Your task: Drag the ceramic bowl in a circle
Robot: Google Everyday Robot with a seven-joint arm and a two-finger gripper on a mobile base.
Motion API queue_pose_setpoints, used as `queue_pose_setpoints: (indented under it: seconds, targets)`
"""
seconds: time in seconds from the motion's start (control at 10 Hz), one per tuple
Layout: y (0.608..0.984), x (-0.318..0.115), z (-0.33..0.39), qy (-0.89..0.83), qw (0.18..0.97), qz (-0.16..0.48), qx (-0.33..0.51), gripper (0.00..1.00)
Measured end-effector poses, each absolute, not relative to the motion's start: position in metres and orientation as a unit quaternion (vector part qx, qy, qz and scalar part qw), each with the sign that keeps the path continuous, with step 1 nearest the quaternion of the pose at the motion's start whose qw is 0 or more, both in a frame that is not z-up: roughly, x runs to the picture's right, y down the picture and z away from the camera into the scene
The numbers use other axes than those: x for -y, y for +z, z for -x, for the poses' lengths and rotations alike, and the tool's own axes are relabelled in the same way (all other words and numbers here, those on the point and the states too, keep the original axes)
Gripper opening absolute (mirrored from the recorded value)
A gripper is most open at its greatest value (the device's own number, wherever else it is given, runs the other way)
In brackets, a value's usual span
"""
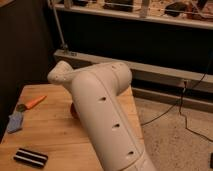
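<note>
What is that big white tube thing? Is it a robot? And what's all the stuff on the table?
Yes, that white tube is a robot's arm. There is just one picture, looking down past the arm at a wooden table. On it lie an orange carrot toy, a blue pad and a black-and-white striped block. A sliver of a reddish-brown bowl peeks out from behind the arm. The gripper, the robot's pinching hand, is hidden behind the arm, so I can't see whether it holds anything.
</note>
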State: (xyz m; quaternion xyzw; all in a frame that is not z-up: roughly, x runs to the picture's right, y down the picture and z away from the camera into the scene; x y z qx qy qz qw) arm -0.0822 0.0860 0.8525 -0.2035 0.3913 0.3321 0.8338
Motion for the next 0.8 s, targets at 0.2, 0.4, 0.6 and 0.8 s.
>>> queue_pose_setpoints:
  seconds: [0.2,0.4,0.6,0.8]
  targets:
    - [0.829,-0.116,0.082,0.291,0.841,0.218,-0.4,0.0]
    - [0.816,-0.149,0.094,0.254,0.848,0.24,-0.398,0.0]
    - [0.808,-0.177,0.119,0.222,0.857,0.264,-0.383,0.0]
    - [0.801,-0.195,0.16,0.193,0.872,0.282,-0.351,0.0]
